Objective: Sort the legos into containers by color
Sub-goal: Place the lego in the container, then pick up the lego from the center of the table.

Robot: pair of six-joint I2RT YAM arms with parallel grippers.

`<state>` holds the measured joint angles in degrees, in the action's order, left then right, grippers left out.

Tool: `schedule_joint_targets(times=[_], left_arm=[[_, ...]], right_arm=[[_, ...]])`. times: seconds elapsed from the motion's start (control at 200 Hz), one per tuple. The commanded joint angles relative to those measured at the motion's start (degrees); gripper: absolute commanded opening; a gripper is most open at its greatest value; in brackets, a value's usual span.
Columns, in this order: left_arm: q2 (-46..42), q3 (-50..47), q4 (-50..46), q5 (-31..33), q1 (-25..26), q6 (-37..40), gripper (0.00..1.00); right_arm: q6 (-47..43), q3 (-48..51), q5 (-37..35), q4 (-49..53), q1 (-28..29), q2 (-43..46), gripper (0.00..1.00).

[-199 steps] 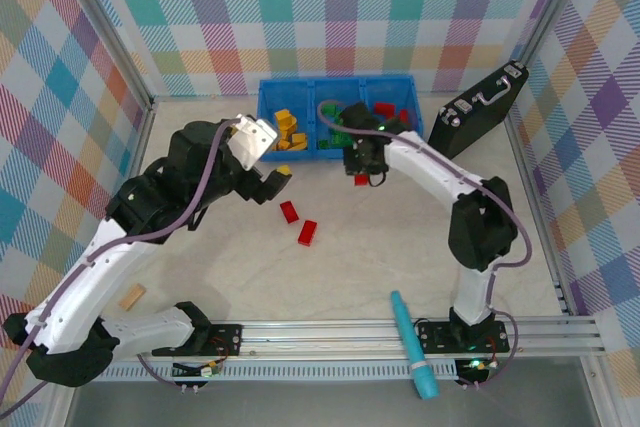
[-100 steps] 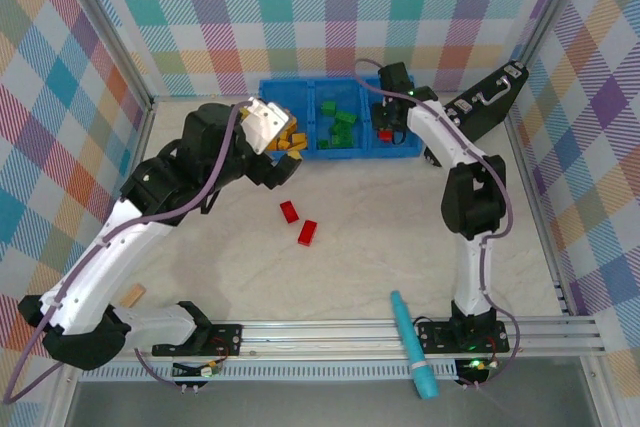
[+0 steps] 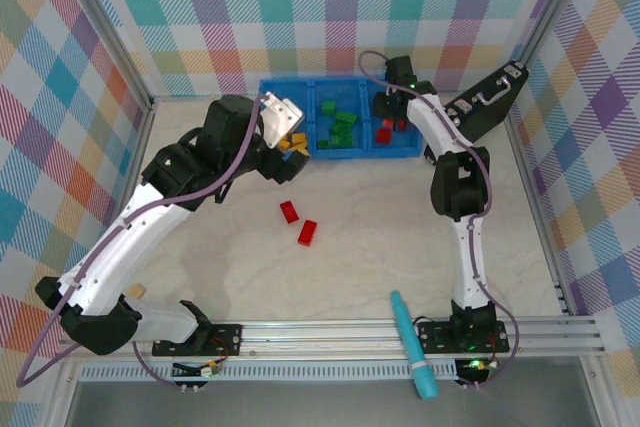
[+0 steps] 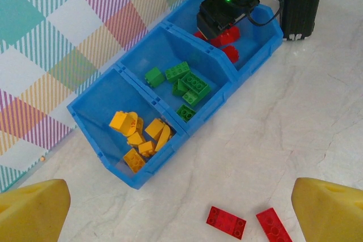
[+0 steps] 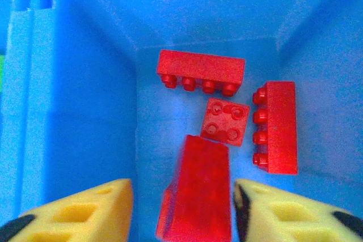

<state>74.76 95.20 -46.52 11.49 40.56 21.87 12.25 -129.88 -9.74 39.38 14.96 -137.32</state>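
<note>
From above, the right tool is hanging over the tray's right-hand compartment. The left tool is hovering at the tray's near wall by the yellow end. Two red legos are lying on the worktop, well apart from the tray.

In the left wrist view, the left tool's fingers are standing wide apart with nothing between them. Yellow legos are filling one end compartment and green legos the middle one.

In the right wrist view, the right tool's fingers are standing apart around a blurred red lego, which is seemingly loose. Three more red legos are lying on the compartment floor.

The loose lego is sitting very close to one finger. If it catches there, lifting could be dragging it back out. The left tool is too high to be nudging the tray while turning toward the stray reds.
</note>
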Motion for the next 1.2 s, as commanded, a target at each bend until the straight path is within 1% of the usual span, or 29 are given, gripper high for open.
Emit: schedule_joint_targets(times=[0.0,0.15,0.26,0.35,0.45,0.585,0.675,0.755,0.815,0.88,1.02,1.195], left_arm=[[-2.7,0.7,-0.1,-1.0,-0.9,-0.4,1.00],[-7.7,-4.3,2.3,-2.0,-0.9,-0.5,1.00],[-10.7,-6.3,3.0,-2.7,-0.9,-0.8,1.00],[-13.6,-8.4,4.4,-3.6,-0.9,-0.9,1.00],[-15.5,-9.2,4.4,-4.7,-0.9,-0.9,1.00],[-17.6,-10.4,4.8,-5.6,-0.9,-1.6,1.00],[-19.0,-12.0,5.5,-5.5,-1.0,-1.7,1.00],[-20.1,-13.1,6.1,-5.4,-1.0,-1.8,1.00],[-20.4,-13.6,6.3,-5.6,-1.0,-1.9,1.00],[-21.5,-14.7,7.3,-5.9,-1.0,-2.3,1.00],[-23.4,-16.3,8.7,-6.2,-1.0,-3.3,1.00],[-25.0,-16.0,8.5,-7.0,-1.0,-4.0,1.00]], right_arm=[[-1.0,-0.3,0.3,-0.4,0.4,4.3,0.57],[0.5,8.4,-1.1,-0.4,1.3,13.0,0.62],[1.6,17.4,-4.9,-1.5,3.7,19.9,0.63],[5.0,23.8,-6.3,-1.9,6.0,24.7,0.63],[10.8,30.6,-7.4,-1.6,10.3,29.2,0.63],[21.5,38.4,-7.6,-1.4,18.8,33.1,0.66],[28.0,40.9,-8.4,-0.2,24.7,33.3,0.67],[33.2,42.1,-8.9,0.8,28.7,32.5,0.68],[35.1,43.2,-7.6,-0.9,31.4,32.0,0.70],[37.3,43.4,-7.8,-1.6,34.4,30.7,0.74],[40.6,40.6,-6.3,-0.4,37.9,26.2,0.76],[43.2,36.8,-4.7,3.4,39.4,21.2,0.76]])
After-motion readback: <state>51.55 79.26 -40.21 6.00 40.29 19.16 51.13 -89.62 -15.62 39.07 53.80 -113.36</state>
